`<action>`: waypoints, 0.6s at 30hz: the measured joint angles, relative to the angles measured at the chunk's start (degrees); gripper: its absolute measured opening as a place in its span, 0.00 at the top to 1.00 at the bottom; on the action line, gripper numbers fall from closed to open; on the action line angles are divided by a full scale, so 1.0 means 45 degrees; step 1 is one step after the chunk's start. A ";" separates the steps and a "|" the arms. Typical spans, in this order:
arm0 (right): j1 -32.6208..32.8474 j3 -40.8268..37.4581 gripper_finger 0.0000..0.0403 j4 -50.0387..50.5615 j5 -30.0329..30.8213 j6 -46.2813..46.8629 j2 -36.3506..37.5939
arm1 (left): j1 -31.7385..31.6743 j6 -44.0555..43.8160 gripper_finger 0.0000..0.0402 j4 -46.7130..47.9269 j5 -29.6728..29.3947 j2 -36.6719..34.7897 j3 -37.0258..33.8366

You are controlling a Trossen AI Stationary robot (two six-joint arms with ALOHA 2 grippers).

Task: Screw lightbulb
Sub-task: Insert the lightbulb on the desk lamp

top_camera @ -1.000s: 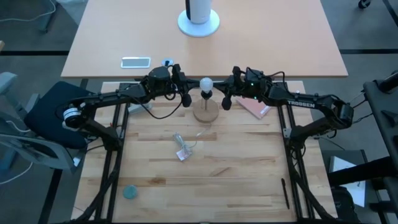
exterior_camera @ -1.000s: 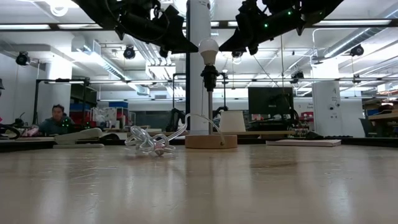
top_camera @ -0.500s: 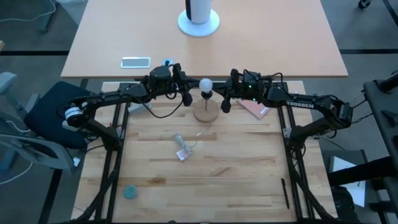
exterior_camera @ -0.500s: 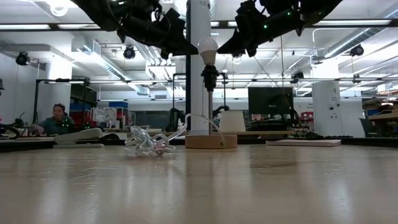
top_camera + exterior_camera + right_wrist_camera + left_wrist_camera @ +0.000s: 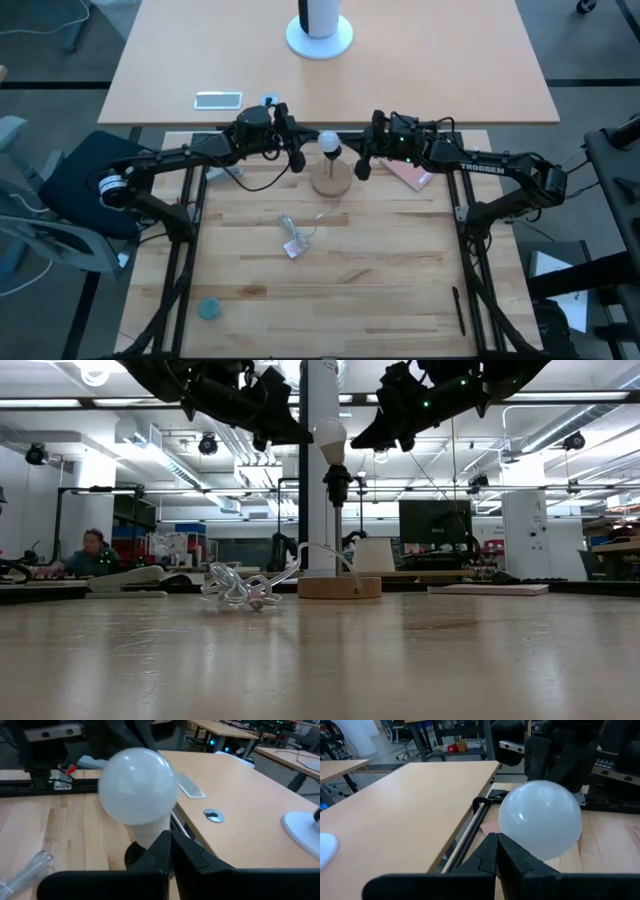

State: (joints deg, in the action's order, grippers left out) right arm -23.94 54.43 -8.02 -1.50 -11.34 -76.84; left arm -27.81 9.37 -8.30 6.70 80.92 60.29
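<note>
Here one frosted white pear-shaped lightbulb (image 5: 329, 141) sits upright in the black socket on the round wooden stand (image 5: 332, 182); two dark grippers, left (image 5: 297, 152) and right (image 5: 362, 155), flank it, fingers seemingly pressed together (neither grasping anything).

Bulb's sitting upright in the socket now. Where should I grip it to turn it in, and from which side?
Grip the lightbulb on its round frosted globe, the widest part, since the neck sits in the black socket. It stands upright on the wooden stand, so come in level from the side; the right gripper waits right of it, the left gripper opposite.
</note>
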 joint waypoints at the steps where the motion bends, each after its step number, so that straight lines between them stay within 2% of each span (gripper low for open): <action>1: 0.0000 0.0000 0.98 0.0071 0.0102 -0.0018 0.0000 | 0.0000 0.0000 1.00 0.0179 -0.0024 -0.0038 0.0000; 6: -0.0015 0.0000 0.98 0.0157 0.0712 -0.0115 0.0039 | 0.0002 0.0035 1.00 0.1614 -0.0001 -0.0471 0.0000; 9: -0.0015 0.0000 0.98 -0.0110 0.0714 -0.0415 0.0038 | 0.0030 0.0367 1.00 0.2228 0.0849 -0.0650 0.0000; 12: -0.0015 0.0086 0.98 -0.0221 0.0710 -0.0716 -0.0007 | 0.0070 0.0468 1.00 0.1717 0.1823 -0.0611 0.0000; 18: -0.0015 0.0087 0.98 -0.0420 0.0237 -0.1077 -0.0019 | 0.0059 0.0471 1.00 0.0715 0.1837 0.0004 0.0000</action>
State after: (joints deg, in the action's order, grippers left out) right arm -24.01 54.83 -9.91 -0.44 -16.19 -76.93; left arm -27.55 11.48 -5.08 14.96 80.94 60.29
